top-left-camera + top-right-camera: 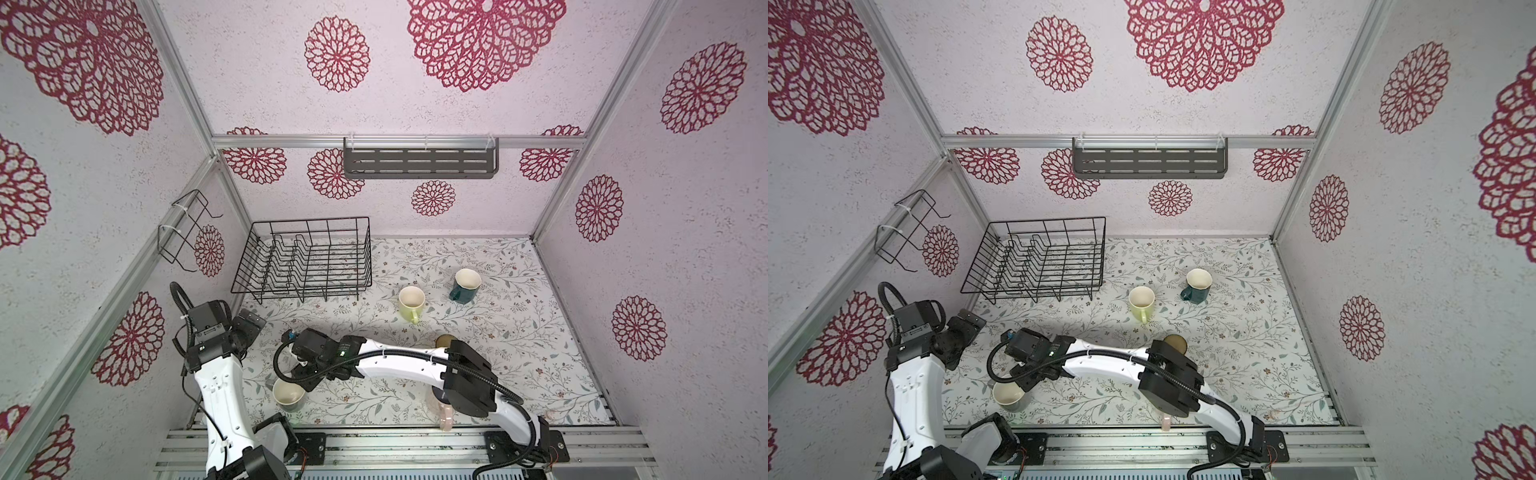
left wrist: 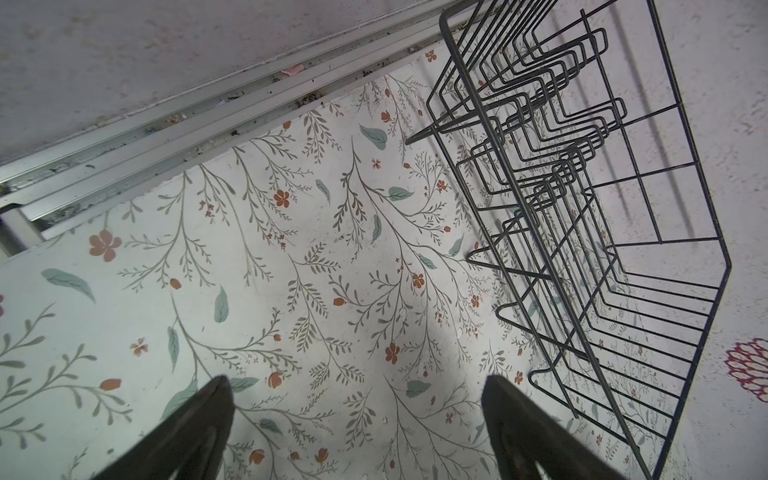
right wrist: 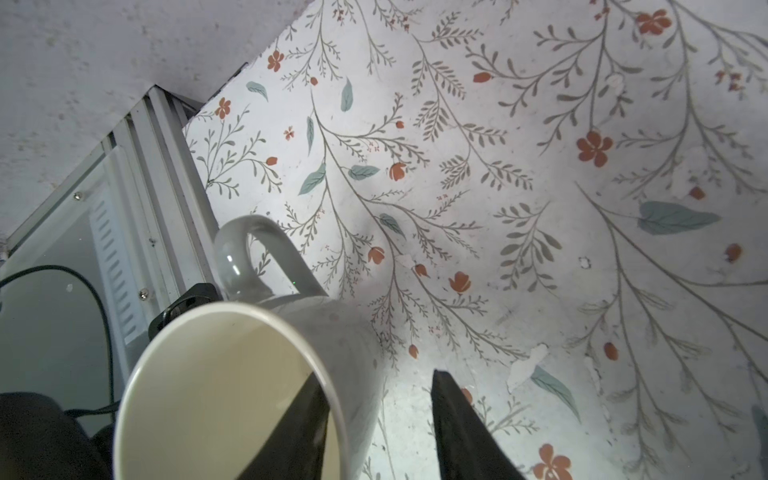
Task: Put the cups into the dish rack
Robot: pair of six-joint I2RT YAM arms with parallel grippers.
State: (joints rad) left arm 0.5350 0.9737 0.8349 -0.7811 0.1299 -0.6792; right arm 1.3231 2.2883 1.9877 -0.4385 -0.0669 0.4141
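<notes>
No cup loaded yet: the dish rack [image 1: 311, 220] sits empty just ahead of the wide-open left gripper [image 2: 358, 379], while the right gripper [image 3: 376, 378] straddles the wall of the grey mug [image 3: 232, 395], jaws parted and not yet clamped, the yellow-green mug [image 1: 411, 303] and teal mug [image 1: 465, 284] waiting well beyond it.

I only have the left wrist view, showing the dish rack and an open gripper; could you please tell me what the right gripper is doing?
Observer: The right gripper straddles the wall of the grey mug, one finger inside, one outside, not yet pinching.
Operator: Thanks. Where are the other cups?
Observer: A pale yellow-green mug and a dark teal mug stand to the right of the dish rack in both top views.
Operator: Any others?
Observer: An amber tumbler and a pink mug peek out from under the right arm.
</notes>
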